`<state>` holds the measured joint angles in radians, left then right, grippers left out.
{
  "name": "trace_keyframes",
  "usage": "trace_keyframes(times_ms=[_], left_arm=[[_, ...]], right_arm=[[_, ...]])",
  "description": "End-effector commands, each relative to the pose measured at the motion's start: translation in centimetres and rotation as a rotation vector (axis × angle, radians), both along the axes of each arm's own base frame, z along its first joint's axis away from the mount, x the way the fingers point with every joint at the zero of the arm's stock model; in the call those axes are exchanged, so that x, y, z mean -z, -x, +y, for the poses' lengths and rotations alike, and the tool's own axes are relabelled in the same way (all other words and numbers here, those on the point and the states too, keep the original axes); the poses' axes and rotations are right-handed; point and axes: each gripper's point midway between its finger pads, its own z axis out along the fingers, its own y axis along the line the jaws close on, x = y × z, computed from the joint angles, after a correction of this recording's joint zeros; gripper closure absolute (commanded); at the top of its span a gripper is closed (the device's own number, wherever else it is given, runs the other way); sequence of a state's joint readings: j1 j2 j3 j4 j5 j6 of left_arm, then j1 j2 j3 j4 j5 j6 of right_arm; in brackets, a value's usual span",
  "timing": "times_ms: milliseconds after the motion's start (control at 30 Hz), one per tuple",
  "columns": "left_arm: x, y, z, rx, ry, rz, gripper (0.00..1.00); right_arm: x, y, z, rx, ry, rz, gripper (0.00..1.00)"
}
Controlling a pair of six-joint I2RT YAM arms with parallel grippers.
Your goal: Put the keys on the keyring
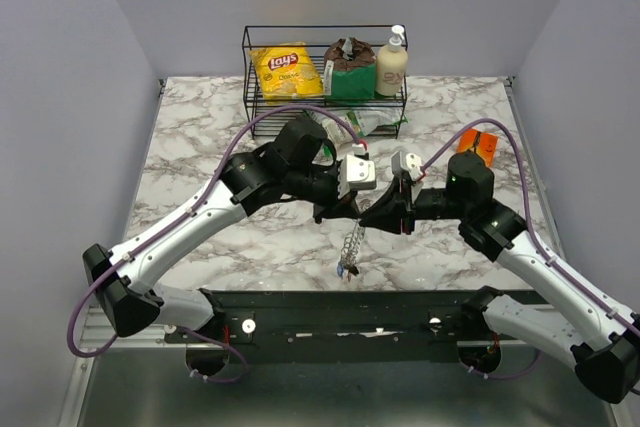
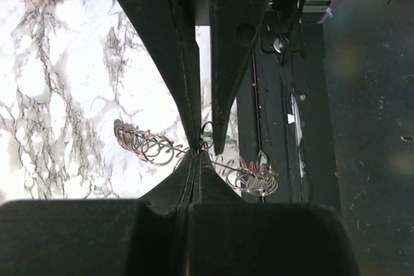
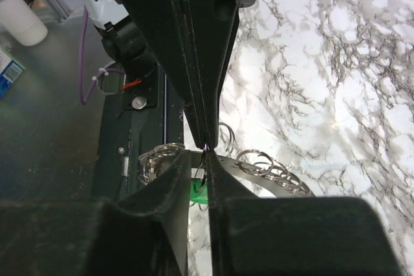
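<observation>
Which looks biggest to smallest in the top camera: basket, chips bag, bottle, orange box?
1. basket
2. chips bag
3. bottle
4. orange box

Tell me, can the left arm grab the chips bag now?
Probably not yet: the left gripper is shut on the keyring and must let go first. The chips bag sits in the wire basket.
</observation>
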<state>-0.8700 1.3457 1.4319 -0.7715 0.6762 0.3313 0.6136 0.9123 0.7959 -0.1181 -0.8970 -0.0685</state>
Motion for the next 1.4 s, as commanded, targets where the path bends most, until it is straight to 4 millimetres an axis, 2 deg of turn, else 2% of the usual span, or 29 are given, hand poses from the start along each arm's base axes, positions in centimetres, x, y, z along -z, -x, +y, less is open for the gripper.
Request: trace_keyframes(times_ms=[0,267,333,433,567,667,833,900,933,1367], left_arm=[[-1.4,-0.1,-0.2,-0.046,0.098,-0.052,1.00],[-2.7,-0.3,0.2,-0.126,0.271,-0.121,1.00],[-2.9,-0.3,0.3,-0.143,0.306,-0.121,1.00],[-3.6,0.2,0.4,-0.140,0.393,-0.142,1.00],[-4.3,1.0,0.7,-0.129,0.516,-0.173,1.00],[-4.3,1.5,0.7,-0.102,0.532,-0.170,1.00],[-4.4,2.9,0.6,-0.023,0.551,-0.149,1.00],[-4.4,3.2,0.5,-0.005,0.555,-0.145,1.00],[-4.5,3.3,0.5,-0.002,0.557,-0.146,1.00],[-5.5,3.6,0.5,0.022,0.561,-0.139,1.00]], right_arm=[[-2.5,-0.7,-0.2,0.053,-0.046,-0.082,0.69],[-3.5,-1.5,-1.1,0.152,-0.075,-0.108,0.32],[-3.8,-1.6,-1.3,0.175,-0.088,-0.120,0.26],[-4.2,-1.5,-1.5,0.187,-0.102,-0.131,0.25],[-4.5,-0.9,-1.6,0.166,-0.118,-0.153,0.27],[-4.6,-0.2,-1.8,0.136,-0.124,-0.193,0.35],[-4.8,2.1,-1.8,0.019,-0.148,-0.228,0.38],[-4.9,2.4,-1.7,-0.006,-0.150,-0.229,0.40],[-4.8,2.7,-1.6,-0.024,-0.149,-0.225,0.44],[-4.9,2.8,-1.4,-0.053,-0.157,-0.246,0.62]])
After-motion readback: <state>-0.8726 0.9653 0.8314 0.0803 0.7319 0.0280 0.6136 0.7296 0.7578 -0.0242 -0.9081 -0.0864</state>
